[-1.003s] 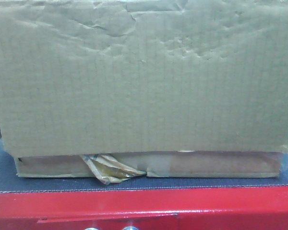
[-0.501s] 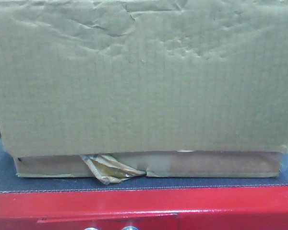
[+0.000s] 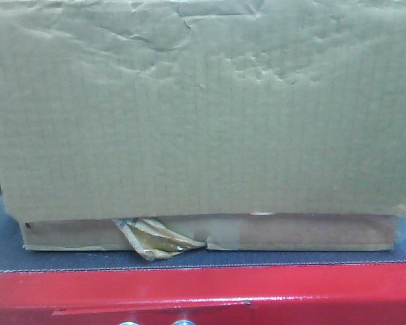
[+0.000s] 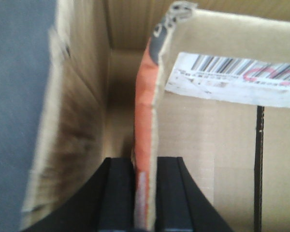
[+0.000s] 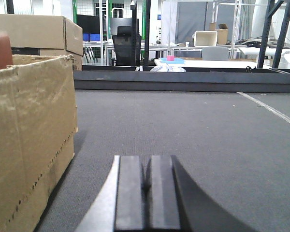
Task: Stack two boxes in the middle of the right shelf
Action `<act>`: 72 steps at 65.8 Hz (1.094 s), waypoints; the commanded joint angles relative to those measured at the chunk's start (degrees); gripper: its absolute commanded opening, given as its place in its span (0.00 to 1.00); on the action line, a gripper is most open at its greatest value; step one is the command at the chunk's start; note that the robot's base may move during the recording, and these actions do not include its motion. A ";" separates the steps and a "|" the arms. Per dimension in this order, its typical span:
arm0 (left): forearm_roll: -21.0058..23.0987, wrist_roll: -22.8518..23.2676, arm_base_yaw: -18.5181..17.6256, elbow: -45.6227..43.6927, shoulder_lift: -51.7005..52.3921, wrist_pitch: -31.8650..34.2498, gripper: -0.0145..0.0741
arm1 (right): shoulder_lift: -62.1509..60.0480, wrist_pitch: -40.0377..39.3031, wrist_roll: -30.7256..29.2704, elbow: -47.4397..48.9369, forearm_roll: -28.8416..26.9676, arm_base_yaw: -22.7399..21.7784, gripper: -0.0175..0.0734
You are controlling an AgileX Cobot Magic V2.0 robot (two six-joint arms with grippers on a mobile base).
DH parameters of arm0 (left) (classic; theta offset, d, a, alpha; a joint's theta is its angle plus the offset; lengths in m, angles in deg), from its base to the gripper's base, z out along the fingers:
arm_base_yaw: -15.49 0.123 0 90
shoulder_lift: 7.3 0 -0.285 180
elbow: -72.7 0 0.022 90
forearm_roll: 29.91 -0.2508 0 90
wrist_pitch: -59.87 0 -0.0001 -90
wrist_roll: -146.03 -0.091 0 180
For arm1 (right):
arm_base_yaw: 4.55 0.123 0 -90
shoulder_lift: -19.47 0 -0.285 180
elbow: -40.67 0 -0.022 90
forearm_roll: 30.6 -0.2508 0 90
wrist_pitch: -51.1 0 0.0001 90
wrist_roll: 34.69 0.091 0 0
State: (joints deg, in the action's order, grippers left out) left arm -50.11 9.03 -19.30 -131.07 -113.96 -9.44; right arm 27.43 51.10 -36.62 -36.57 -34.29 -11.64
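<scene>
The left claw (image 4: 143,193) is clamping the edge of the box flap (image 4: 193,140). The right claw (image 5: 147,191), pressed together, is facing open desk (image 5: 208,130); only the front view is showing the red ledge (image 3: 203,291).

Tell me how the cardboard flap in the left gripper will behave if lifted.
Likely to bend: the flap looks thin, and its top corner is frayed. The left gripper pinches only its edge, so the box may swing or tilt.
</scene>
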 commanded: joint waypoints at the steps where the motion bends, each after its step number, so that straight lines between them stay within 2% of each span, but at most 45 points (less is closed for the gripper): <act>1: 1.92 0.98 -0.26 0.66 -0.45 3.98 0.04 | -0.17 -0.89 -0.17 0.02 0.03 -0.03 0.01; 21: 2.10 0.98 1.51 0.66 -3.70 3.49 0.04 | -0.17 -0.89 -0.17 0.02 0.03 -0.03 0.01; 46: 1.71 -0.83 1.49 0.66 -4.19 3.95 0.05 | -0.17 -0.89 -0.17 0.02 0.03 -0.03 0.01; 52: 1.86 -0.94 1.49 0.66 -4.40 4.05 0.13 | -0.17 -0.89 -0.17 0.02 0.03 -0.03 0.01; 64: 1.73 -0.94 1.49 0.66 -4.40 4.33 0.38 | -0.17 -0.89 -0.17 0.02 0.03 -0.03 0.01; 72: 1.73 -0.94 1.49 0.66 -4.40 4.47 0.47 | -0.17 -0.89 -0.17 0.02 0.03 -0.03 0.01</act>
State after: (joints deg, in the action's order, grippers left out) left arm -48.07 8.10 -18.05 -130.21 -118.87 -5.51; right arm 27.43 51.10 -36.62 -36.57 -34.29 -11.64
